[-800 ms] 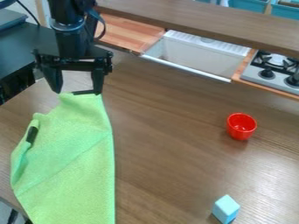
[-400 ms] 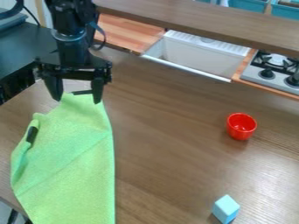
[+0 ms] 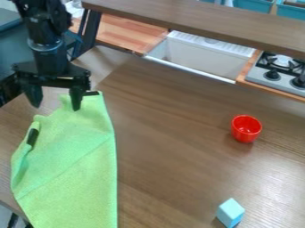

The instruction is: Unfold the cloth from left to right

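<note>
The pincer (image 3: pixel 55 103) hung at the upper left of the view, pointing down, its two fingers spread well apart with nothing pinched between them. One fingertip stood in front of the upper end of the green cloth (image 3: pixel 74 164); whether it touched the fabric could not be told. The cloth lay on the left part of the brown surface (image 3: pixel 173 156), narrow at its top and wider lower down, running off the bottom of the view. A strip of its left side was turned over and bore a dark patch (image 3: pixel 33 136), and a faint diagonal line crossed its middle. A red cup (image 3: pixel 246 128) stood upright on the right, well apart from the cloth, and a light blue block (image 3: pixel 230 213) sat nearer the bottom. Beyond were a white sink (image 3: pixel 202 55) and a stove (image 3: pixel 277 71).
</note>
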`<state>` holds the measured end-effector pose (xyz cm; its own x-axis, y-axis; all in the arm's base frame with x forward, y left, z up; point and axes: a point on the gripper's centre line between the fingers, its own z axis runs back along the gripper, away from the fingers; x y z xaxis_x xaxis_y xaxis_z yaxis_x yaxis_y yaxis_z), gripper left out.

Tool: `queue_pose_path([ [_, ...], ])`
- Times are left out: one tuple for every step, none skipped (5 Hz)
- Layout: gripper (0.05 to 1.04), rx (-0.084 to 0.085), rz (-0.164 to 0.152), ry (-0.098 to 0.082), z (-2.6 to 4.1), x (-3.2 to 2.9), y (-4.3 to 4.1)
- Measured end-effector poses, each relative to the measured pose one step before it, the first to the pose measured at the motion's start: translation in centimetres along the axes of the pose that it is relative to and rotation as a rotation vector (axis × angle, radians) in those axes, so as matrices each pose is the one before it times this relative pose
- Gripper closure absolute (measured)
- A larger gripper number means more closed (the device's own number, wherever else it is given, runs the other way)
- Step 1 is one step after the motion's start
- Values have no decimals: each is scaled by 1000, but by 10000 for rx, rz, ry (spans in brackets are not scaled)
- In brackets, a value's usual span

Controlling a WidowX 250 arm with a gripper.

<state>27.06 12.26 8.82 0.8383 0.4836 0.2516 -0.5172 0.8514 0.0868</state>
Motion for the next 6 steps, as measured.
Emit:
queue_pose_path([
  [83,51,-242,-123,-519,-354,1489],
  [83,-44,-72,-249,693,-337,1510],
  [83,292,-149,-30,-374,-277,1060],
  [83,436,-211,-137,-823,-142,1018],
  [83,396,-212,-44,-1019,-572,782],
  [83,326,-246,-7,-1547,-1191,296],
])
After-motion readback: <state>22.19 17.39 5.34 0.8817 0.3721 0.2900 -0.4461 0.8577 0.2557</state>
